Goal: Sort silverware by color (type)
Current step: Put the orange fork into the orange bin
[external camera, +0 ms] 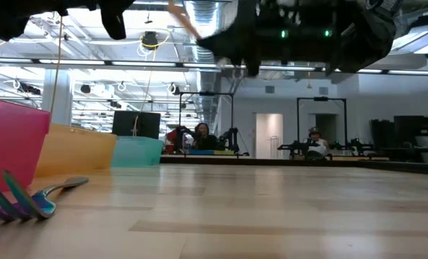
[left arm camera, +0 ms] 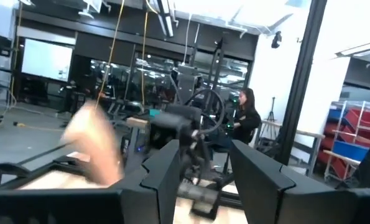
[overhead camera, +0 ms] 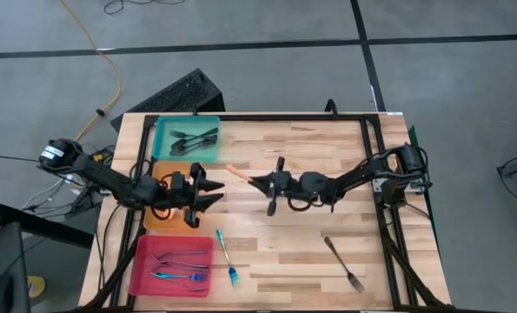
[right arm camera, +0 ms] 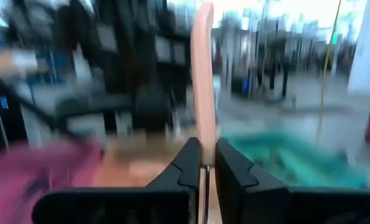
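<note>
My right gripper point(overhead camera: 255, 182) hovers over the table's middle, pointing at the left edge, shut on an orange-handled fork point(overhead camera: 236, 171); the handle also shows in the low view point(external camera: 181, 18). My left gripper point(overhead camera: 213, 193) faces it from above the orange tray point(overhead camera: 154, 222), open with nothing between its fingers point(left arm camera: 166, 180). Dark forks point(overhead camera: 193, 139) lie in the teal tray point(overhead camera: 164, 126), and blue-handled ones point(overhead camera: 180, 276) in the pink tray point(overhead camera: 141, 269). A blue-handled fork point(overhead camera: 226, 256) and a dark fork point(overhead camera: 343, 263) lie loose on the wood. My right gripper pinches the orange fork between its two fingers at the lower end of the handle point(right arm camera: 204, 155). The fingers come about level from the table's right and lie along the fork. The handle sticks out past the fingertips toward my left gripper. The fork is lifted clear of the table.
The three trays stand in a column along the table's left side. A black frame point(overhead camera: 371, 156) runs around the tabletop. Bare wood lies between the loose forks and on the right half. People sit at benches point(external camera: 199, 137) in the room behind.
</note>
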Controlling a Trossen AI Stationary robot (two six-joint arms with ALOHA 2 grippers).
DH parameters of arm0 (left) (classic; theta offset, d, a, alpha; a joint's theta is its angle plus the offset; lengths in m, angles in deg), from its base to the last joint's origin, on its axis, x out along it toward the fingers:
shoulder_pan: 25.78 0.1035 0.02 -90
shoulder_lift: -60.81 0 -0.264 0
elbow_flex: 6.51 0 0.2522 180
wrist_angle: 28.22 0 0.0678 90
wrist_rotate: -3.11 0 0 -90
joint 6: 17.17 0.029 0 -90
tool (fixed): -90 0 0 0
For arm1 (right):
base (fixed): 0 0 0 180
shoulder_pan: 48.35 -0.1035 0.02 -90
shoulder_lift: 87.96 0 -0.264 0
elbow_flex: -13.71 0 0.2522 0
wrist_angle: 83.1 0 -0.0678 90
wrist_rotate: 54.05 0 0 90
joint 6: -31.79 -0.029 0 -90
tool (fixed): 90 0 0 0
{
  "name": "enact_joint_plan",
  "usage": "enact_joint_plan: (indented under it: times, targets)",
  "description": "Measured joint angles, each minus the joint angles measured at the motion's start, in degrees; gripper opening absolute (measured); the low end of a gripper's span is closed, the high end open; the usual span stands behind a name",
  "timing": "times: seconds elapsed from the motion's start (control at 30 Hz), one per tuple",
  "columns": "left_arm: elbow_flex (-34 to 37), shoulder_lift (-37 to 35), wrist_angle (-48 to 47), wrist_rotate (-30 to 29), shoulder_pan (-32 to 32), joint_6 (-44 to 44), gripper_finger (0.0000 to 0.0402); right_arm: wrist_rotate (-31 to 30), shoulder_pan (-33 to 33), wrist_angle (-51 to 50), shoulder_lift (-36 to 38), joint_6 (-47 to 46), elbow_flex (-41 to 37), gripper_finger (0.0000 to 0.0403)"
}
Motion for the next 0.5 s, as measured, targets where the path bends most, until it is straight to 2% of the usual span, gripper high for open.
enact_joint_plan:
  times: [0.13, 0.2, 0.3, 0.5]
  targets:
    - [0.0, 0.02, -0.23, -0.09, 1.23, 0.0, 0.0126, 0.26, -0.74, 7.59, 0.11, 1.98, 0.89, 0.0045]
    - [0.0, 0.07, -0.44, 0.12, 1.71, 0.0, 0.0126, 3.26, -1.17, 8.07, 0.11, 3.5, 1.97, 0.0045]
    - [0.0, 0.07, -0.43, 1.21, 2.45, 0.0, 0.0126, 7.82, -1.32, 6.49, 0.11, 4.24, 4.45, 0.0045]
    - [0.0, 0.07, -0.46, 1.03, 2.77, 0.0, 0.0126, 9.65, -1.18, -1.1, 0.11, 6.62, 9.74, 0.0045]
